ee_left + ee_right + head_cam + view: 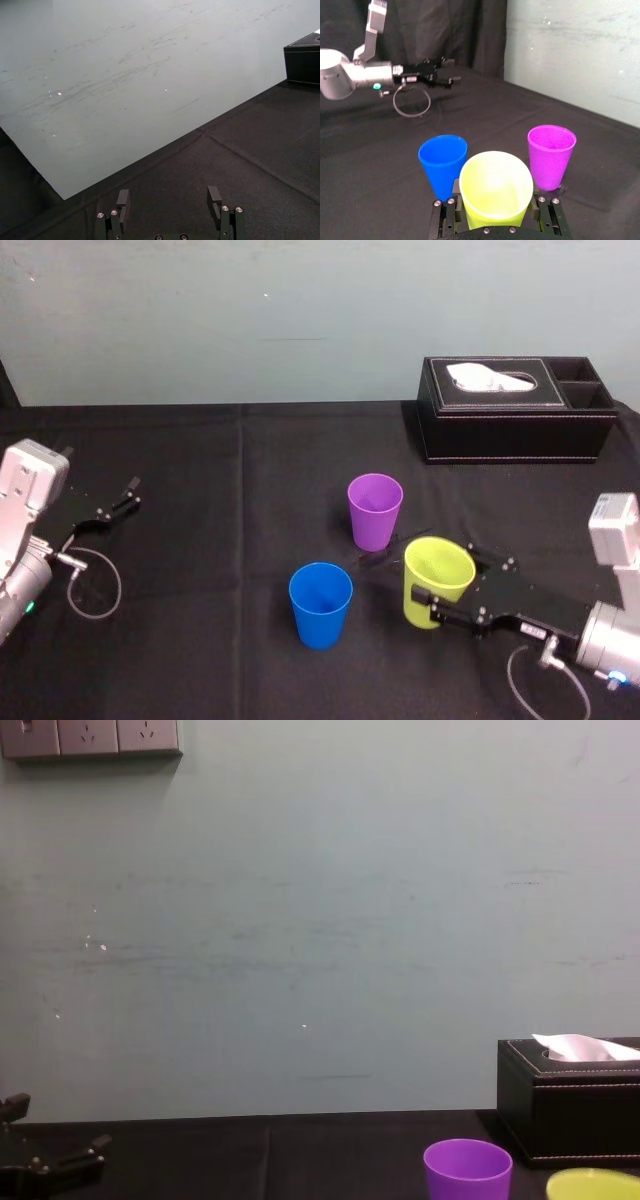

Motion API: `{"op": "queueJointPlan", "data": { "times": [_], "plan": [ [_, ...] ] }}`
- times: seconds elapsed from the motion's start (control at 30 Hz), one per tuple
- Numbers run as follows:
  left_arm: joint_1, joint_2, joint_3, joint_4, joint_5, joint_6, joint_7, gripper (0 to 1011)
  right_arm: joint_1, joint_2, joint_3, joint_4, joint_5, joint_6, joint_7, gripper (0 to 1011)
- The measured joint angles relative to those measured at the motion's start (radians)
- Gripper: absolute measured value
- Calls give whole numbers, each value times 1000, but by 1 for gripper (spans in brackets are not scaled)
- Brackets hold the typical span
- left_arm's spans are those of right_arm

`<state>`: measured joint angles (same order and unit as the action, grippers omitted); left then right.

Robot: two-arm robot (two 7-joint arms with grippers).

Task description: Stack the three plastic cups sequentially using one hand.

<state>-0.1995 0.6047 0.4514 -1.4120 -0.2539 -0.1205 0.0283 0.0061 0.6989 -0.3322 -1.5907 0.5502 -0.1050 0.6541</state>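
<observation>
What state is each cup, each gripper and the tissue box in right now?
purple cup: upright, empty, standing free on the table.
blue cup: upright, empty, standing free.
yellow-green cup: empty, clamped in the right gripper, not stacked yet.
right gripper: shut on the yellow-green cup.
left gripper: open, empty, parked at the table's left.
tissue box: upright, a tissue poking out of its top.

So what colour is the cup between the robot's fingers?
The cup is yellow-green. It shows best in the right wrist view.
</observation>
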Motion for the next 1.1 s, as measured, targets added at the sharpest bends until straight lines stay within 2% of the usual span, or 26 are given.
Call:
{"op": "queueJointPlan", "data": {
  "times": [0.23,0.33,0.47,0.7,0.87,1.1],
  "plan": [
    [0,0,0,0,0,0,0,1010,-14,22,49,-86,40,55,-44,739],
    [0,0,0,0,0,0,0,1010,5,22,64,-112,51,80,-68,739],
    [0,0,0,0,0,0,0,1010,38,11,66,-121,52,98,-89,739],
    [0,0,0,0,0,0,0,1010,98,-19,44,-113,29,116,-113,739],
    [0,0,0,0,0,0,0,1010,164,-63,1,-77,-13,138,-138,739],
    [0,0,0,0,0,0,0,1010,213,-103,-32,-37,-51,150,-156,739]
  ]
}}
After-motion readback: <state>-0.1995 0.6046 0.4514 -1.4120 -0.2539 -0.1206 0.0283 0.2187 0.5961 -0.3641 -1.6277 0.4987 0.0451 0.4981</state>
